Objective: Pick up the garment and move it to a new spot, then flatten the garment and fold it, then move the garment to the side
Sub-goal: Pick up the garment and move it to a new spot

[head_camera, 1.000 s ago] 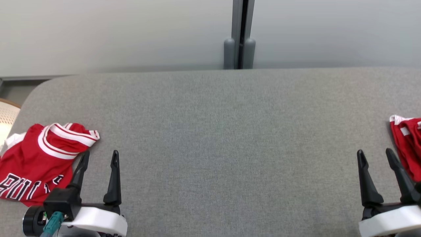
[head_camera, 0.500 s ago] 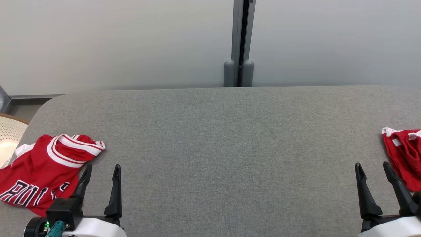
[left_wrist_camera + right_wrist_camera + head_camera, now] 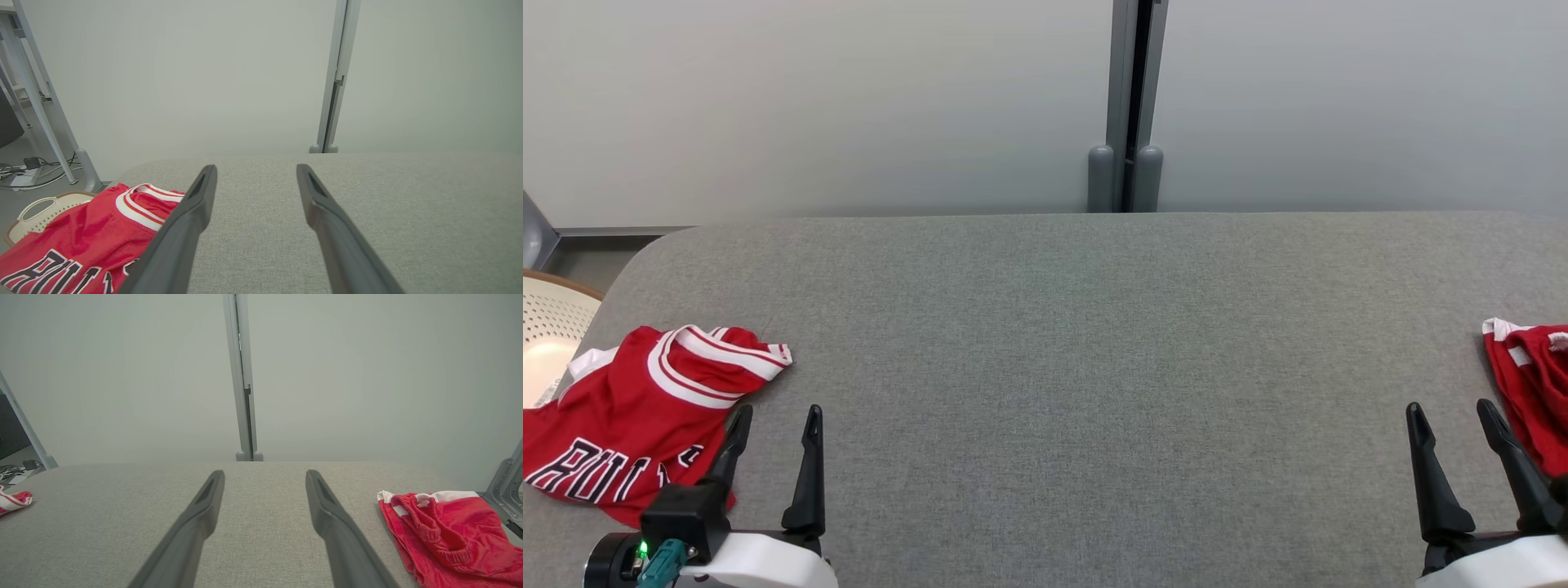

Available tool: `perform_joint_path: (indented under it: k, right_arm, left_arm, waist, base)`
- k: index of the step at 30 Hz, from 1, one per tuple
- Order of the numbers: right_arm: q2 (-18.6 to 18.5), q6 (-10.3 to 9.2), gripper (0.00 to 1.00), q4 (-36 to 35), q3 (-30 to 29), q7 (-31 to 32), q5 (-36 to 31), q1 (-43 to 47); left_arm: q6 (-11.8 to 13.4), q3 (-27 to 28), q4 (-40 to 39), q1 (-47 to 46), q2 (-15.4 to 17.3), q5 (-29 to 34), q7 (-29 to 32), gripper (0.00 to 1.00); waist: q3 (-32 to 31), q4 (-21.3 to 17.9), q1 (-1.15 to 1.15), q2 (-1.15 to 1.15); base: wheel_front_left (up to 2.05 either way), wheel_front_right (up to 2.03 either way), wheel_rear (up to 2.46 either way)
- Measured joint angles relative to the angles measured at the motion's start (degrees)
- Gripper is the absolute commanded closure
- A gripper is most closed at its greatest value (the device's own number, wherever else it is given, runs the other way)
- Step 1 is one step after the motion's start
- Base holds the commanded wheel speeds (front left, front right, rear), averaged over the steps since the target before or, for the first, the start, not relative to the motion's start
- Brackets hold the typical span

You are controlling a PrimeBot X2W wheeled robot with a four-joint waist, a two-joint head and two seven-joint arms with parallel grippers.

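Both left gripper [image 3: 778, 411] and right gripper [image 3: 1449, 405] stay open.

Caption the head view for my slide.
Left gripper and right gripper open over grey fabric-covered table; red-and-white basketball jersey at left, red-and-white shorts at right.

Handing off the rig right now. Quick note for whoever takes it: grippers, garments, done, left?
Left gripper: jaws open, empty, beside the crumpled red basketball jersey with black-and-white lettering at the left end of the grey fabric table.
Right gripper: jaws open, empty, beside the bunched red shorts with white trim at the table's right edge.
Done: nothing, judging by how both lie.
Left: pick up, move, flatten, fold, set aside.
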Motion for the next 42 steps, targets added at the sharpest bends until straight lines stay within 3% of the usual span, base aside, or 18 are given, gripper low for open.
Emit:
perform_joint_path:
  k: [6,11,21,29,42]
  right_arm:
    - [0.1,-0.01,0.00,-0.5,-0.3,0.0,-0.1,0.1]
    - [0.2,-0.02,0.00,-2.1,-0.4,0.0,-0.3,0.8]
    - [-0.7,-0.05,0.00,-5.9,1.7,1.5,-0.8,-0.4]
    - [-1.4,-0.05,0.00,-7.1,2.5,2.5,-0.9,-1.3]
    - [-2.2,-0.05,0.00,-7.3,2.9,3.1,-0.8,-2.6]
  left_arm:
    - [-0.3,-0.1,0.6,-1.1,-0.1,0.0,-0.4,0.00]
    - [-2.0,-0.4,1.3,-3.7,-0.3,-0.5,-1.0,0.00]
    - [-5.8,-0.3,5.1,-9.5,-1.9,-0.5,-3.2,0.00]
    - [-8.2,2.3,5.9,-9.8,-2.7,0.5,-3.8,0.00]
    - [-12.1,7.8,4.7,-9.3,-7.3,5.7,-3.8,0.00]
  waist:
    - [0.4,1.4,0.00,0.00]
    - [0.7,4.8,0.00,0.00]
    - [2.5,16.8,0.00,0.00]
    - [3.6,24.3,0.00,0.00]
    - [5.5,26.4,0.00,0.00]
  base:
    - [0.00,0.00,0.00]
    - [0.00,0.00,0.00]
    - [0.00,0.00,0.00]
    - [0.00,0.00,0.00]
    - [0.00,0.00,0.00]
